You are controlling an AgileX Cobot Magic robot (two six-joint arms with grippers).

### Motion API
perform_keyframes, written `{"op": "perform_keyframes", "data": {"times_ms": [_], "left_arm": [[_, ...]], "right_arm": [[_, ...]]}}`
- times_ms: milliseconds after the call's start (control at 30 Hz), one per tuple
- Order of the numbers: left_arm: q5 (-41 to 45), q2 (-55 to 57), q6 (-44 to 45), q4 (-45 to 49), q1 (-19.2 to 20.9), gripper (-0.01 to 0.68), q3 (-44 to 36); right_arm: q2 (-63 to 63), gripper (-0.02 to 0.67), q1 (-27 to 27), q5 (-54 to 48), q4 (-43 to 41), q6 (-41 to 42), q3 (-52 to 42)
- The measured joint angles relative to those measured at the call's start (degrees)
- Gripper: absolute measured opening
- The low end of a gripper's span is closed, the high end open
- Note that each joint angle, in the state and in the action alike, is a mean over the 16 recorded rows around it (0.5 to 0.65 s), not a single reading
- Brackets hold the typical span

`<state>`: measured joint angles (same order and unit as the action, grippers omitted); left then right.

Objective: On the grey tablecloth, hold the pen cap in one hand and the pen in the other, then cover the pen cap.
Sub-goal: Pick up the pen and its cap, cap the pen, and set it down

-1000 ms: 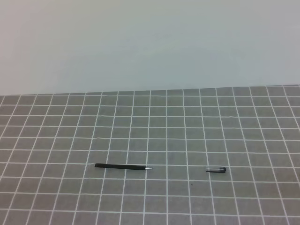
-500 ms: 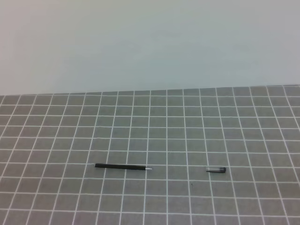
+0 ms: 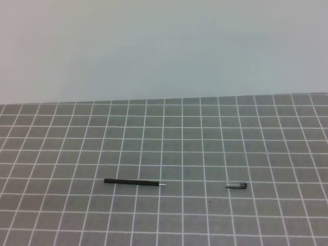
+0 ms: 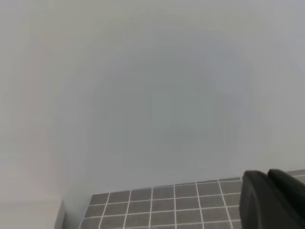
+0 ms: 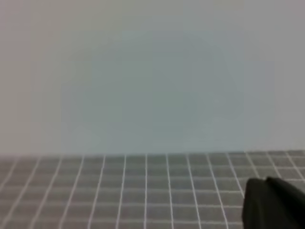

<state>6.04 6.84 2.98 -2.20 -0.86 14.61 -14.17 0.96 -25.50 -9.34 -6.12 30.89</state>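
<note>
**gridfan:** So where are we in this one? Looks like nothing's been picked up. The pen [image 3: 135, 182] is lying flat on the grey tablecloth [image 3: 215, 133], left of centre, silvery tip pointing right. The pen cap [image 3: 237, 185] sits well apart from it further right, roughly on the same line, dark end facing away from the pen.

**capper22:** Yep, I'd call this the very start, before any reach. Neither arm shows in the high view at all. Each wrist cam only catches a dark bit of its own gripper in the bottom right corner: left gripper [image 4: 274, 200], right gripper [image 5: 274, 202], both looking out at the wall and the far strip of cloth.

**gridfan:** Jaws?

**capper22:** Pressed together on both, holding nothing (the dark lumps show no gap).

**gridfan:** So next move?

**capper22:** My guess: both need to spread their jaws and come down, left arm for the pen, right arm for the cap, since that's how they lie. The cap is tiny and low, so the pinch has to be well centred or it'll skitter away.
</note>
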Motion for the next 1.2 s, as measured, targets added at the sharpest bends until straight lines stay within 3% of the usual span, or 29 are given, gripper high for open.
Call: {"op": "perform_keyframes", "data": {"times_ms": [333,500,767,1000,1200], "left_arm": [[-0.6,2.9,-1.3,-1.5,0.0,0.001,0.1],[-0.6,3.1,-1.7,-1.7,0.0,0.001,0.2],[-0.3,3.1,-1.6,-1.7,0.0,0.0,0.2],[-0.2,3.1,-1.6,-1.7,0.0,0.0,0.1],[-0.5,3.1,-1.9,-1.7,0.0,0.0,0.1]], "right_arm": [[-29.1,-0.002,0.8,-26.9,22.2,37.9,18.9],[-43.8,-0.002,3.5,-36.6,26.6,50.1,27.0],[-63.5,-0.002,13.1,-41.3,21.8,60.4,37.7],[-77.7,-0.002,22.2,-37.7,13.8,65.7,44.9],[-88.1,0.016,26.2,-33.5,9.8,67.6,49.2]]}}
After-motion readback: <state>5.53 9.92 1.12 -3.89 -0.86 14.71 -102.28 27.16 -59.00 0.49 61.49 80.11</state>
